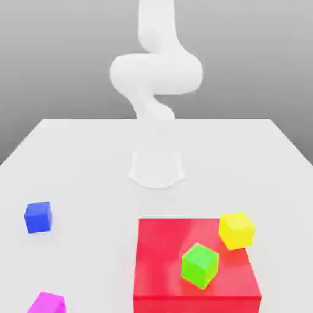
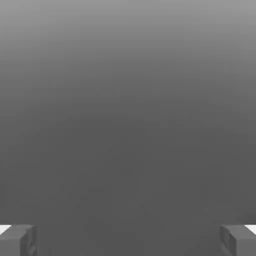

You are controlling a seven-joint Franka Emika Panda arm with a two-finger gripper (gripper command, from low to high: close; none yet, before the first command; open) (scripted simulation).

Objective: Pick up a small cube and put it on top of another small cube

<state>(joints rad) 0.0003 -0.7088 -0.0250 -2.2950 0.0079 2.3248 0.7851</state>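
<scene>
The magenta-pink small cube [image 1: 47, 302] lies on the white table at the front edge of the exterior view's left. Farther back on the same side rests the blue small cube [image 1: 38, 216], apart from it. The white arm [image 1: 156, 73] rises from its base [image 1: 156, 168] at the table's middle and curls upward, far from both cubes. In the hand view my gripper [image 2: 128, 240] is open, its two grey fingertips [image 2: 17, 240] standing wide apart with nothing between them, facing a plain grey background.
A big red block [image 1: 195, 266] sits at the front on the exterior view's right. A green cube [image 1: 200, 265] rests on its top, and a yellow cube [image 1: 237, 230] sits at its far right corner. The white table [image 1: 79, 159] stretches around the base.
</scene>
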